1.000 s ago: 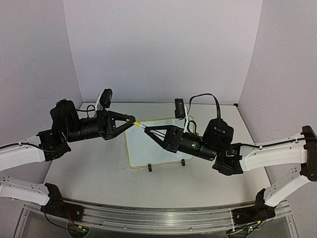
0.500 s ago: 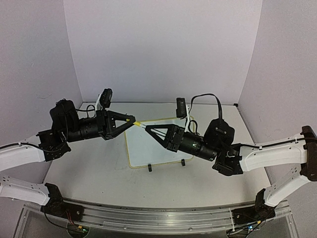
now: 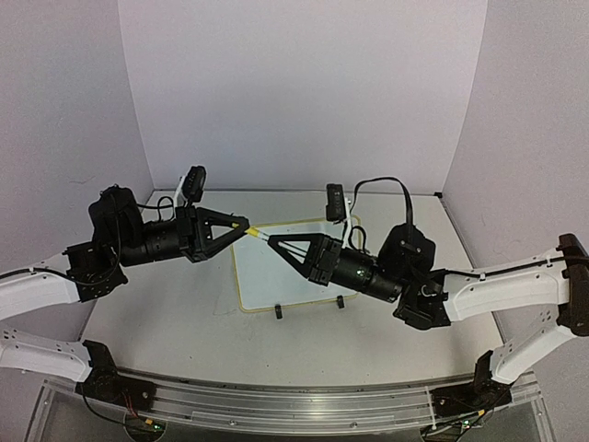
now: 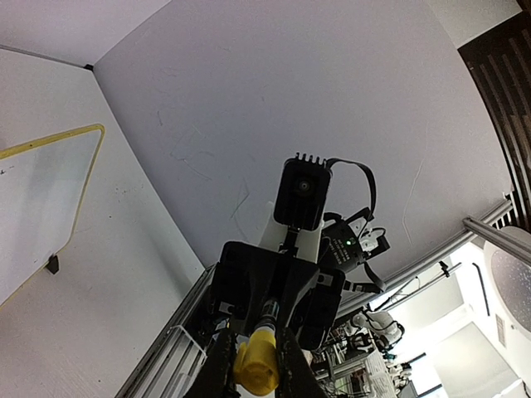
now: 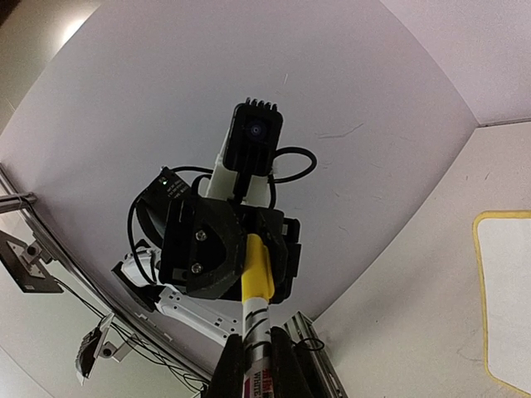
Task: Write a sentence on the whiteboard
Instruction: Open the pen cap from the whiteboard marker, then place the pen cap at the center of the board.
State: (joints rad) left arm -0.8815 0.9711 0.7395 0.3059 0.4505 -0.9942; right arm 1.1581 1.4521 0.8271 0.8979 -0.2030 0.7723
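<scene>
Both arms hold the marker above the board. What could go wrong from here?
1. The left gripper pinches only the yellow cap, and the right gripper holds the marker near its end. A pull that is not straight may let one end slip.
2. The marker hangs over the whiteboard. If dropped, it could strike it or roll away.
3. The grippers are nearly tip to tip, so a small error might make them collide.

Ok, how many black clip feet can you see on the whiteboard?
2. Both sit on the near edge of the whiteboard: left clip foot, right clip foot. Its far edge is partly covered, so more may be hidden.
</scene>
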